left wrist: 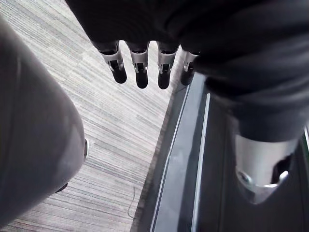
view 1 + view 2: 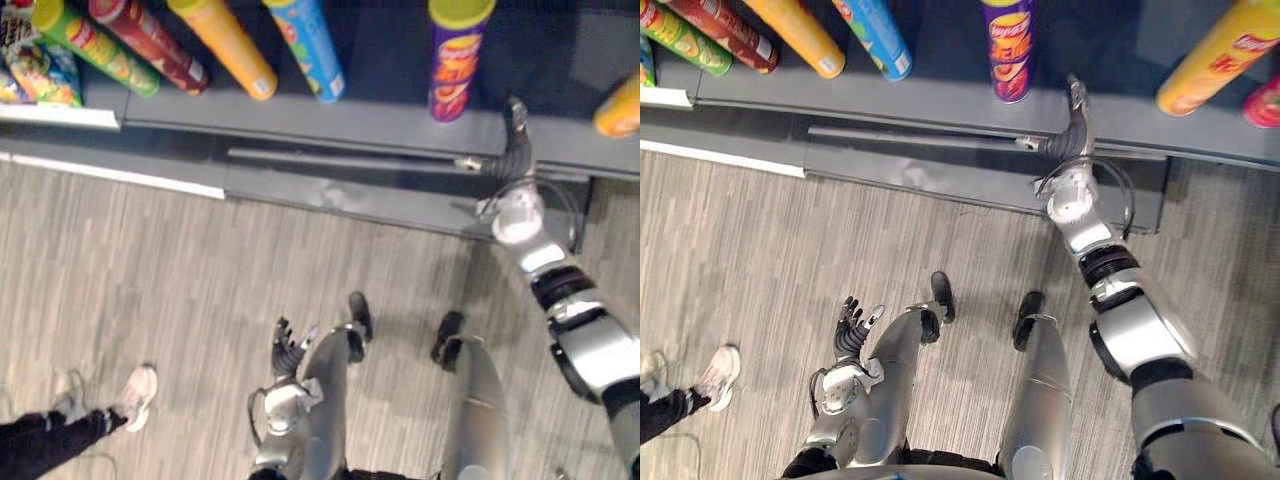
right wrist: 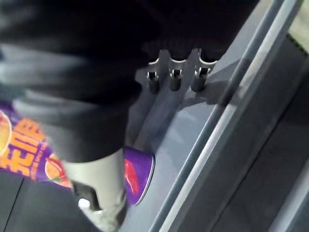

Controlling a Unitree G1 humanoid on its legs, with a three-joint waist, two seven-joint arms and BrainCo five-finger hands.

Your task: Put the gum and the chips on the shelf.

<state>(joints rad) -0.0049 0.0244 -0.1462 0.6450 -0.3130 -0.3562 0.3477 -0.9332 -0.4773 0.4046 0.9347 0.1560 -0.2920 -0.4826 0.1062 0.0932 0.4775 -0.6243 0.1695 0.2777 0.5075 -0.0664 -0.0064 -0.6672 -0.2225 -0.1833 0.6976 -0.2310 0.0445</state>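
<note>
Just beside the right hand [image 2: 1072,125], the chips can [image 2: 1008,45] stands on the shelf [image 2: 930,95]. Fingers are straight, holding nothing. Chips look placed, so next it backs off carefully.

A person's white shoe [image 2: 138,393] rests on striped floor [image 2: 150,270]

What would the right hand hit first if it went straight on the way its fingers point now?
Probably nothing close. The right hand, fingers straight, points over the grey shelf board towards the dark shelf back, passing beside the purple chips can, not at it. Depth is unclear.
</note>
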